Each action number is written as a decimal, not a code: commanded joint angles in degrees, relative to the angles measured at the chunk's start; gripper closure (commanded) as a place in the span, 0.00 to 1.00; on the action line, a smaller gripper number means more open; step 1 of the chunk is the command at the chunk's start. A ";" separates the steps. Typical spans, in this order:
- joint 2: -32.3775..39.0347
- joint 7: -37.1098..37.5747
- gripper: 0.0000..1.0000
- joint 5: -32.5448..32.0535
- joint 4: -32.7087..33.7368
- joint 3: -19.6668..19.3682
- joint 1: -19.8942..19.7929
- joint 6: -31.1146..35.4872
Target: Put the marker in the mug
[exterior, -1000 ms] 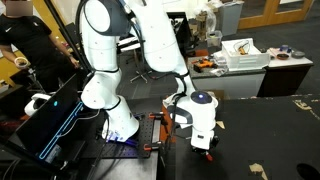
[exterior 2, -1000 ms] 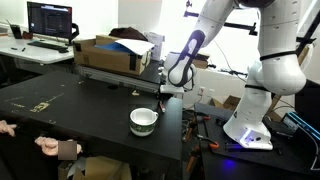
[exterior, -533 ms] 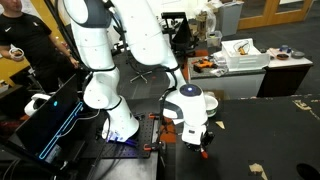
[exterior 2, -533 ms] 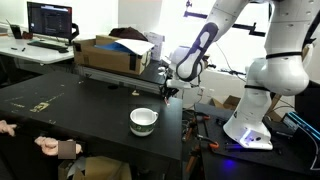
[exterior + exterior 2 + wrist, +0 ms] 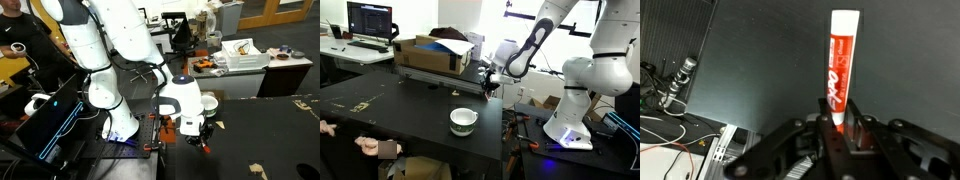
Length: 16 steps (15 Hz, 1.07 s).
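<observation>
In the wrist view my gripper is shut on the lower end of the marker, a red stick with a white cap that points away from the jaws over the dark table. The white mug stands on the black table near its edge. In an exterior view my gripper hangs a little above and beside the mug, toward the robot's base. In an exterior view the mug shows partly behind my wrist, with the gripper in front of it. The marker is small but can be made out in both exterior views.
An open cardboard box lies at the back of the table, with a monitor behind it. Something pale shows at the table's near corner. A laptop and a person are beside the robot base.
The arm has swung and the wrist has risen with the marker still held, which uncovers the mug in an exterior view. The mug has not moved.
</observation>
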 commanded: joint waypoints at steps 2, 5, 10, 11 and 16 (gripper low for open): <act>-4.87 9.94 0.95 -14.50 -0.64 -4.45 3.30 0.69; -8.03 20.68 0.95 -30.14 1.09 -3.61 2.19 -1.82; -23.24 38.49 0.95 -52.23 -0.14 5.92 0.04 -15.61; -26.06 39.94 0.95 -52.89 -1.23 8.09 0.68 -18.39; -30.38 44.92 0.95 -49.82 -0.83 19.54 4.29 -29.34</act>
